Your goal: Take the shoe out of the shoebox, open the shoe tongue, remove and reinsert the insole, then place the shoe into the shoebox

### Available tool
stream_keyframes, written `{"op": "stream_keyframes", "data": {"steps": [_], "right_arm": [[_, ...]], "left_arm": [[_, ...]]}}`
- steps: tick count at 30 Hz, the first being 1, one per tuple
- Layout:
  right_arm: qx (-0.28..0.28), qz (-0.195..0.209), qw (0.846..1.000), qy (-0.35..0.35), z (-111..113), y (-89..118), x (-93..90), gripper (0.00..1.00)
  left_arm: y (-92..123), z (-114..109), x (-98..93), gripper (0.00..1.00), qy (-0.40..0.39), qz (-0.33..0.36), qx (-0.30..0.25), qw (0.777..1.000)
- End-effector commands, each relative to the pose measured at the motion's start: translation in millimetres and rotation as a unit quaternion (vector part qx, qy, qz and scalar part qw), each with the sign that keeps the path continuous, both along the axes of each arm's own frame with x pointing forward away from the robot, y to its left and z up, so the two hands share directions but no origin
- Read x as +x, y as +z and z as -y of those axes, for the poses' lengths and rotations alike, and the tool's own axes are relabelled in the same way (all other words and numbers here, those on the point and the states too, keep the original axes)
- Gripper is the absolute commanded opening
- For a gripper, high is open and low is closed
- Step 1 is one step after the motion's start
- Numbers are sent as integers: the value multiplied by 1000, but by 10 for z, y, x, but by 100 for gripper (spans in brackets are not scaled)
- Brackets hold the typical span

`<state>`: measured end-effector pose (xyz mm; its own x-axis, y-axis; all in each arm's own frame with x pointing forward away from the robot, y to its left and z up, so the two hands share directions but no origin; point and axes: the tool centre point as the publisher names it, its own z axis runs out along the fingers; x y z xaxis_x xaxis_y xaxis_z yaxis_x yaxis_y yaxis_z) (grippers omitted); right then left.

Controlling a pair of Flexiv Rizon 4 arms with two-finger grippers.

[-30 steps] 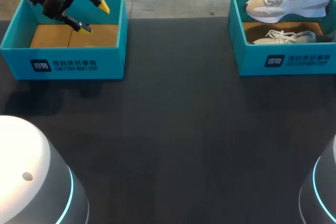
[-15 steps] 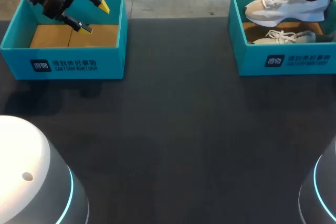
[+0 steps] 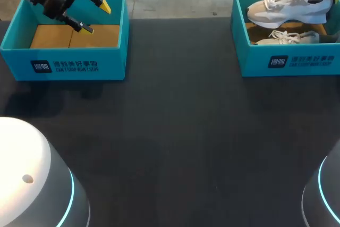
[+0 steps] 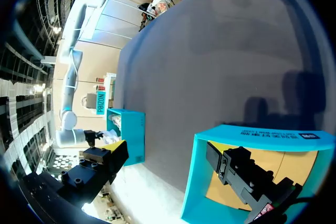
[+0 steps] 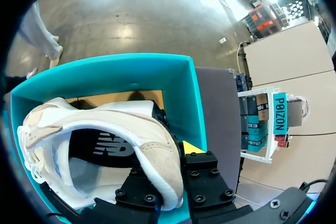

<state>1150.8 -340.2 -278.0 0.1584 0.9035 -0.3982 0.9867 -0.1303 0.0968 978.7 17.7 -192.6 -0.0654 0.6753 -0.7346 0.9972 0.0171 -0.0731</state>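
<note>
Right end effector clamped on shoe heel, shoebox under it; left end effector open, empty. Repack under way.

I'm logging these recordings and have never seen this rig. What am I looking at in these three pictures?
Two robot arms share a dark table. The wide picture looks down from above and behind; the two round ones come from cameras on each wrist. The left end effector hangs open over the left shoebox, which shows only cardboard inside. The right end effector grips a white shoe by its heel above the right shoebox, where a second shoe lies.
</note>
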Motion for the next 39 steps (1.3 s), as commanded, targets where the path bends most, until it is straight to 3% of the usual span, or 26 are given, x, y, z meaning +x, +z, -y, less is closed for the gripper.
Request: {"op": "stream_keyframes", "data": {"steps": [1, 39], "right_arm": [[0, -4, 1000, 0, 5, -36, 57, 0], [2, -25, 1000, -7, 52, -408, 74, 0]], "left_arm": [[6, -2, 0, 100, 0, 0, 2, 1000], [6, -2, 0, 100, 0, 0, 2, 1000]]}}
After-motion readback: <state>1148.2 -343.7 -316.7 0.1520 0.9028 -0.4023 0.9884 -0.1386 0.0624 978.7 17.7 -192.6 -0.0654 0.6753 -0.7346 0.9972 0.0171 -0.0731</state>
